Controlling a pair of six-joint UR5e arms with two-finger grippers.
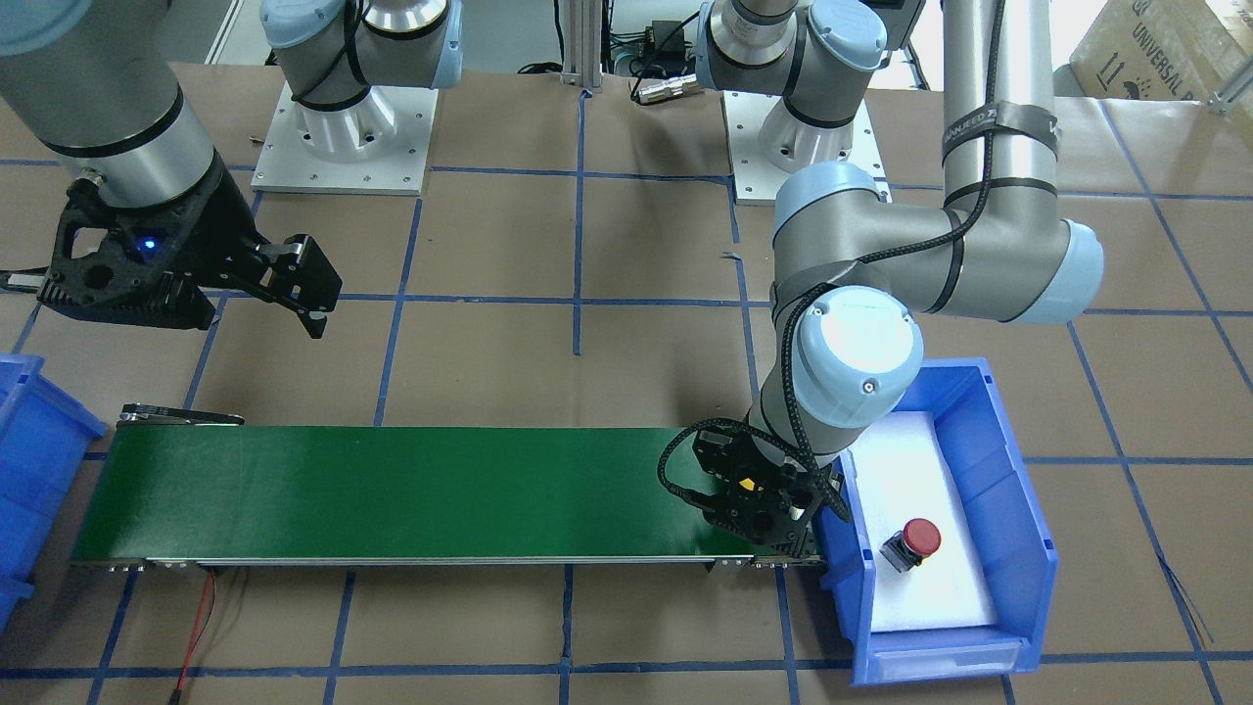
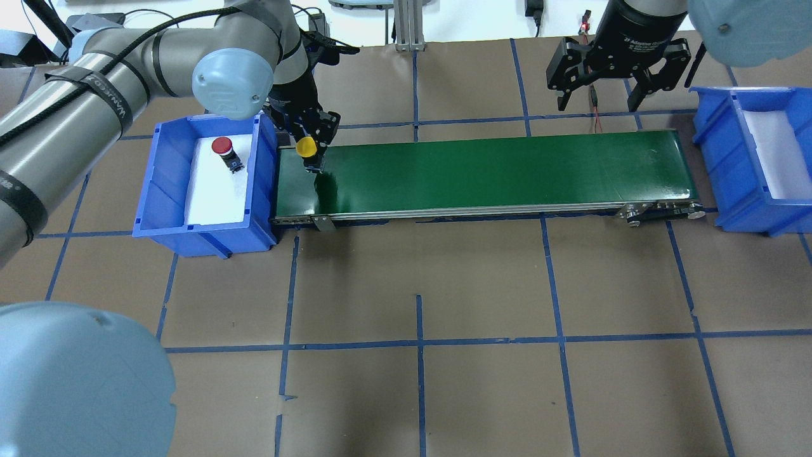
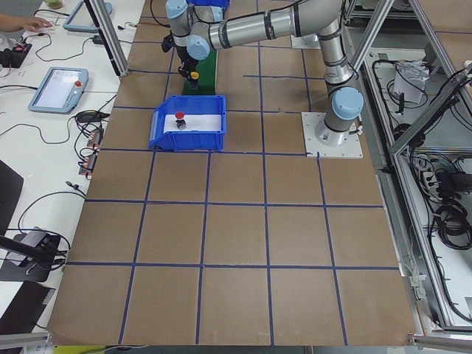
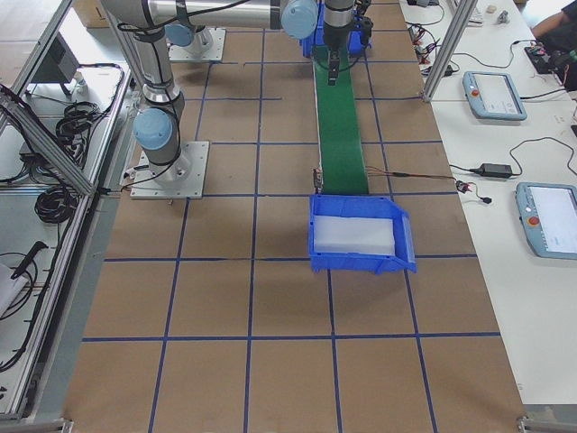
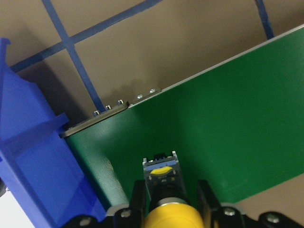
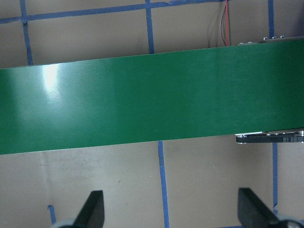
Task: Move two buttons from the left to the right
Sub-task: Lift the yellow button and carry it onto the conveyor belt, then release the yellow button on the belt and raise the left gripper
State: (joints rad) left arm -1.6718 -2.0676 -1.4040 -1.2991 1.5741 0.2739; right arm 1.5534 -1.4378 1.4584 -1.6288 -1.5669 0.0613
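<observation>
Nearest, the left blue bin holds the red button on its white liner. Just beyond its wall, the left gripper is clamped on the yellow button, base down over the left end of the green conveyor belt. Farthest, the right gripper hangs with fingers spread near the right blue bin. Risk: if released too high, the top-heavy button could topple and roll off the belt.
</observation>
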